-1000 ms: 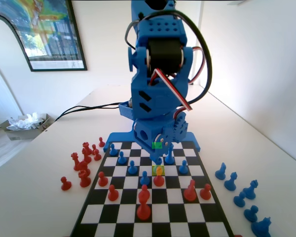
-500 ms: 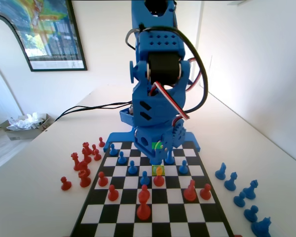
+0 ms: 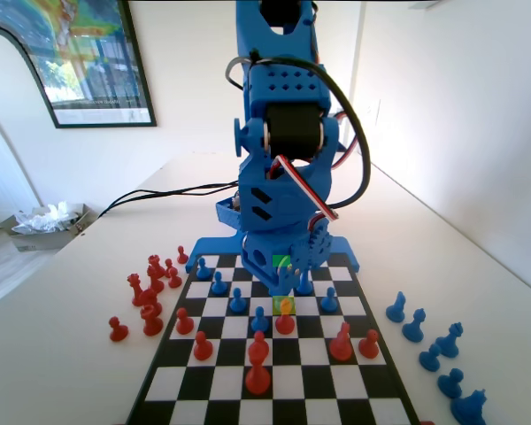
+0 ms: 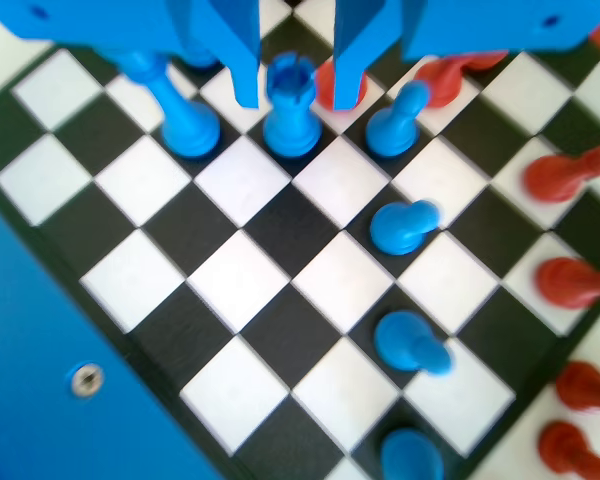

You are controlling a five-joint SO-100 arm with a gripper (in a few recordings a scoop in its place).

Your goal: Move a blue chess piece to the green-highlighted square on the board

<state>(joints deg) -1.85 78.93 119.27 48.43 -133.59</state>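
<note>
Change: lowered since a second ago, the blue arm has sunk nearer the board (image 3: 274,372) in the fixed view, its tip now close over the far rows.
Red pieces: in the fixed view a cluster of red pieces (image 3: 155,288) stands off the board's left edge, with more red pawns on the near squares.
Blue chess piece: in the wrist view a blue piece with a notched top (image 4: 290,105) stands upper centre, straddled by the jaws. Its crown looks more like a rook than a ball-headed pawn, so whether this is the intended piece I cannot tell.
Gripper: the gripper (image 4: 295,85) hangs from the top edge, jaws spread, one each side of that piece and not touching it.
Green-highlighted square: the green-highlighted square (image 3: 281,260) shows at mid-frame in the fixed view, partly behind the arm's tip.
Spare blue pieces: a row of blue pieces (image 3: 429,341) sits off the board at right.
Handling: probably light, stiff, smooth plastic that tips easily; best pinched at the narrow stem under the head, squarely, and lifted straight up.
</note>
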